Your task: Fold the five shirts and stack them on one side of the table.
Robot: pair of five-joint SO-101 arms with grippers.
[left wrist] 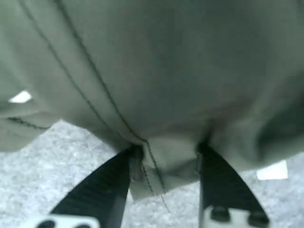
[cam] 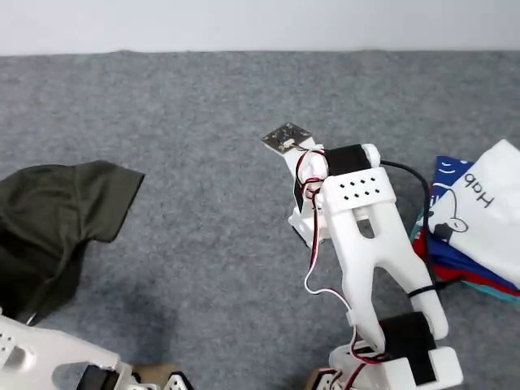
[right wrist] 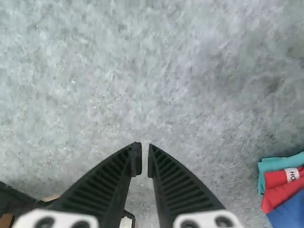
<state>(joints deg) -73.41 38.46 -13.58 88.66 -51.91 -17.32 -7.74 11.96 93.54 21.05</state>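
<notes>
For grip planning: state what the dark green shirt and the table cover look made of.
The dark green shirt: soft matte cloth, likely cotton; stitched seams show and it drapes in folds. The table cover: grey felt or short-pile carpet, matte, judging by its fuzzy, flecked fibres.

White plastic arm [cam: 357, 272], black servo motors [cam: 348, 158], red, white and black cables [cam: 302, 172], ribbed black jaws
</notes>
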